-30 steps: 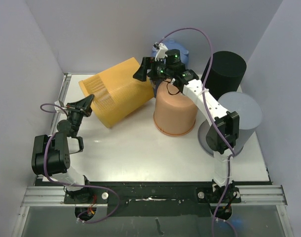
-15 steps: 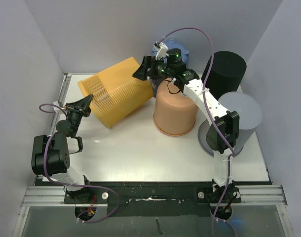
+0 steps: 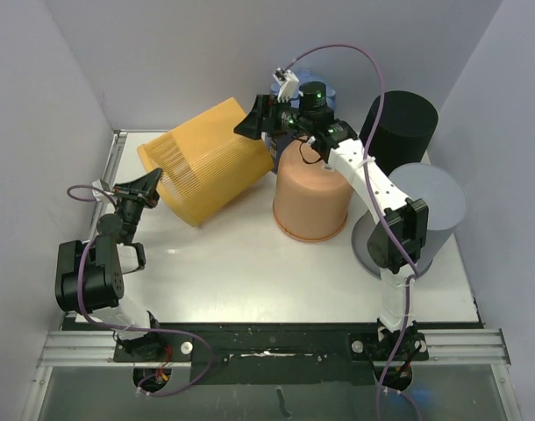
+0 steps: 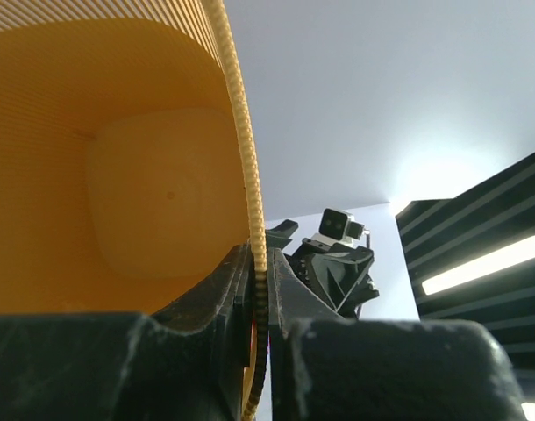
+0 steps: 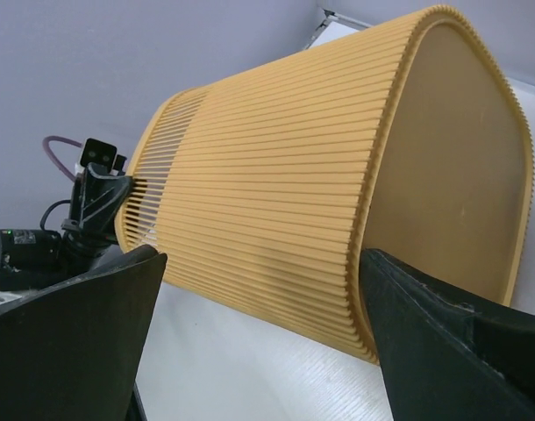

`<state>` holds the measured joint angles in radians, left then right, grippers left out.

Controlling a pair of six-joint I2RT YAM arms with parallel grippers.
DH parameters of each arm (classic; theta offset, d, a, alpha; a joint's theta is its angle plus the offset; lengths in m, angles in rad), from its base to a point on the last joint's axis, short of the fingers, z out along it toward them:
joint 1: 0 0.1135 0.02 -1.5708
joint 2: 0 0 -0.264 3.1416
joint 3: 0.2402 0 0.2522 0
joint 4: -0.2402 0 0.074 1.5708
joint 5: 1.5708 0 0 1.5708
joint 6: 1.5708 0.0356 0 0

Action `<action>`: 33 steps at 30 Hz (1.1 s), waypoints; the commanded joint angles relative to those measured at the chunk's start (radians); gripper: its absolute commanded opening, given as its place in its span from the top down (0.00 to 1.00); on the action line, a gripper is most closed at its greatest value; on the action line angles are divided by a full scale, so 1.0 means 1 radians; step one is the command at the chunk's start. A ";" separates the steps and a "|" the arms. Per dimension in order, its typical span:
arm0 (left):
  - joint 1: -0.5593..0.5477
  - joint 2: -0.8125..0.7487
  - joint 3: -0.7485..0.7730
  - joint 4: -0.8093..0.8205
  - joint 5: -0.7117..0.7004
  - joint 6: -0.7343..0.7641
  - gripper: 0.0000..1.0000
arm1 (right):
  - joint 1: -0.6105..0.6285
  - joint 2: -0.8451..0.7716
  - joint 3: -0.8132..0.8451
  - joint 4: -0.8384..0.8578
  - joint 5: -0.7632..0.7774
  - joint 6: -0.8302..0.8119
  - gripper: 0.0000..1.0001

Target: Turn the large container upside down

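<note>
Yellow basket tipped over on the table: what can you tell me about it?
The yellow basket looks like plastic. Fine ribs run along its walls and open into slits near the rim. It has a rounded-square shape and a plain closed bottom. It is empty and tipped on its side, mouth facing left, bottom toward the back right. The left gripper is shut on its rim, and the right gripper stands open around the bottom end.
</note>
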<state>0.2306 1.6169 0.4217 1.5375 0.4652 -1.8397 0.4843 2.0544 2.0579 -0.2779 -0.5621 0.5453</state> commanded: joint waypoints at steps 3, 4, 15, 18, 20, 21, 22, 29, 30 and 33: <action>-0.006 -0.020 0.078 0.257 0.045 -0.019 1.00 | 0.048 -0.128 0.107 0.116 -0.138 0.007 0.02; -0.007 -0.018 0.084 0.257 0.052 -0.016 1.00 | 0.057 -0.127 0.115 0.118 -0.146 0.012 0.02; -0.045 0.040 0.101 0.257 0.192 0.063 1.00 | 0.164 -0.070 0.118 0.076 -0.149 -0.021 0.02; -0.058 0.076 0.107 0.256 0.232 0.090 1.00 | 0.173 -0.076 0.079 0.077 -0.146 -0.025 0.02; -0.062 0.096 0.099 0.257 0.247 0.108 1.00 | 0.175 -0.086 0.043 0.084 -0.139 -0.028 0.02; -0.061 0.104 0.091 0.256 0.252 0.112 1.00 | 0.175 -0.095 0.026 0.087 -0.135 -0.027 0.03; -0.059 0.113 0.085 0.257 0.263 0.118 1.00 | 0.175 -0.100 0.012 0.093 -0.133 -0.027 0.02; -0.041 0.128 0.013 0.257 0.304 0.157 0.73 | 0.184 -0.112 -0.019 0.090 -0.133 -0.032 0.03; -0.035 0.132 0.003 0.257 0.310 0.162 0.69 | 0.187 -0.112 -0.018 0.090 -0.132 -0.034 0.02; -0.014 0.147 -0.027 0.257 0.326 0.168 0.61 | 0.194 -0.111 -0.010 0.084 -0.133 -0.040 0.02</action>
<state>0.2253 1.7359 0.4316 1.5490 0.6449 -1.7523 0.5892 1.9800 2.0544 -0.1761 -0.5385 0.4713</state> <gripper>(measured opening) 0.358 0.977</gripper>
